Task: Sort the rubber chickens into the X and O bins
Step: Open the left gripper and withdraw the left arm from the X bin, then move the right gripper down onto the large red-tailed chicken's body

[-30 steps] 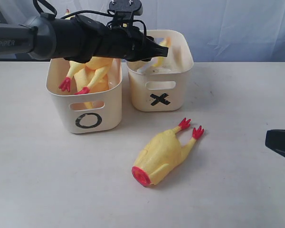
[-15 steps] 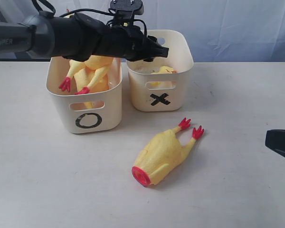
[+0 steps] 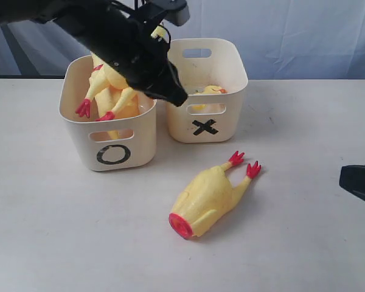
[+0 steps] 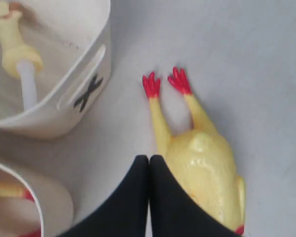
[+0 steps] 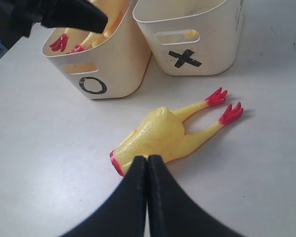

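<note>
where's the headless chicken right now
In the exterior view the headless chicken lies on the table near the middle, in front of the X bin.

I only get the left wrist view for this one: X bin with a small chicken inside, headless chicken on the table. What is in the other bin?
Observer: That is the O bin, with yellow chickens piled inside, two red feet showing above its front rim.
Operator: And the right arm?
Observer: The right gripper sits at the right edge of the exterior view, jaws shut, bare table between it and the headless chicken.
</note>
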You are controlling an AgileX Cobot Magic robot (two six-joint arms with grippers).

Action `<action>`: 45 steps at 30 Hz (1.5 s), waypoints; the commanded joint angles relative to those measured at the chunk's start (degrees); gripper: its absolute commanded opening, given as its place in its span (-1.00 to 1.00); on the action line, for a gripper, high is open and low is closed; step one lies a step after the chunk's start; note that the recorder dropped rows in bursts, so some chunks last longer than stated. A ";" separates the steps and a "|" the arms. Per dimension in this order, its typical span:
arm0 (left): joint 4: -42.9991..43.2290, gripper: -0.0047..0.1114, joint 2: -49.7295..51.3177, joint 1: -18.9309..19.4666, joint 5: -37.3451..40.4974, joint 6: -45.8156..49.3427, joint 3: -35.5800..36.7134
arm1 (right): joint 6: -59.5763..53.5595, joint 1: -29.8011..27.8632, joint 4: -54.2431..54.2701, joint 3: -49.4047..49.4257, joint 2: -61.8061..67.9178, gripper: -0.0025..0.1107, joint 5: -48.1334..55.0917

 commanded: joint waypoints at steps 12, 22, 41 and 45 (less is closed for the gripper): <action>2.01 -0.92 -28.05 -0.23 -13.58 -5.90 31.36 | -0.42 0.14 1.96 -1.27 8.97 -0.97 0.13; 1.16 -0.92 -53.86 -0.23 -20.17 -9.03 49.56 | -1.84 0.14 1.96 -14.76 25.64 -0.97 7.42; 5.17 -0.92 -79.44 -0.23 -42.37 -26.86 73.44 | -18.70 2.69 11.85 -23.58 53.43 -0.75 9.26; 5.01 -0.92 -79.44 -0.23 -50.35 -26.97 77.81 | -19.79 7.45 11.85 -24.38 56.99 -0.13 2.54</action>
